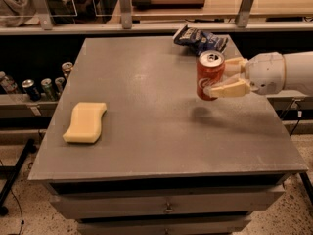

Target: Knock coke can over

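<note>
The coke can [209, 75] is red with white lettering and a silver top. It is upright and held off the grey table [146, 111], over its right half, with its shadow on the tabletop below. My gripper [221, 76] reaches in from the right and is shut on the can. One cream finger [230, 89] crosses the can's front lower side and the other finger [235, 62] lies behind it. The white arm runs off the right edge.
A yellow sponge [86, 122] lies on the table's left front. A blue and white snack bag [199, 37] lies at the back right, just behind the can. Several small cans [43, 87] stand on a low shelf left of the table. Drawers sit below the tabletop.
</note>
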`<action>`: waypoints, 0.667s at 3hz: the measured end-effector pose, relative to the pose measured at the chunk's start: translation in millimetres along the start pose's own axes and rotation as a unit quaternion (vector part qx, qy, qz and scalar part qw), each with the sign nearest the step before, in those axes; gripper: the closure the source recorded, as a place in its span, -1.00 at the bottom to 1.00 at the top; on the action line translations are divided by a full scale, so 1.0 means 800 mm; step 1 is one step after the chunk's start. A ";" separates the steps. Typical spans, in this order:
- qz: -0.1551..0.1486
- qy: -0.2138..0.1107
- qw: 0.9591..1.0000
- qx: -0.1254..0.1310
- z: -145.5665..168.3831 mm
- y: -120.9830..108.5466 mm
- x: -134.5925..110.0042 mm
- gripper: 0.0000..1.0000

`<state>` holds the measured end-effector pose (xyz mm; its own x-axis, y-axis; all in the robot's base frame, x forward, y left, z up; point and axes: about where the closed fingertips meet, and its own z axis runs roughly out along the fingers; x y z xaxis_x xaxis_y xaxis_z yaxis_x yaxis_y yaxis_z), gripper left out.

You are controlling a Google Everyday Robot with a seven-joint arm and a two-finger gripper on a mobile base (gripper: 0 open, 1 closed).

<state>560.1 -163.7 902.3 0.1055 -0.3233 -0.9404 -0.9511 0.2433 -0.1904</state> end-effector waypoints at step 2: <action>-0.130 0.109 0.985 0.024 -0.030 -0.022 -0.038 1.00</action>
<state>566.5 -179.7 940.7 0.2738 -0.5670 -0.7769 -0.8852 0.1673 -0.4341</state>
